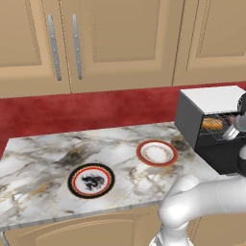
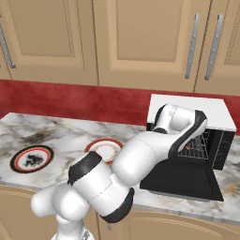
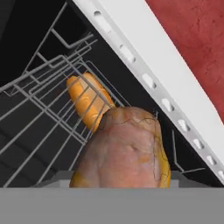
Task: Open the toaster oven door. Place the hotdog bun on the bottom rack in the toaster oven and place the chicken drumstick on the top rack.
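The toaster oven stands at the counter's right end, and its door lies folded down flat. In the oven mouth, my gripper is shut on the chicken drumstick, which looms lumpy and brown in the hand view and hides the fingertips. The golden hotdog bun lies deeper inside on a wire rack, seen through the grid. Which rack carries it I cannot tell. In the right base view my arm covers much of the oven opening.
Two plates sit on the marble counter: a red-rimmed one near the oven and a black-and-red one further left. Wooden cabinets hang above a red backsplash.
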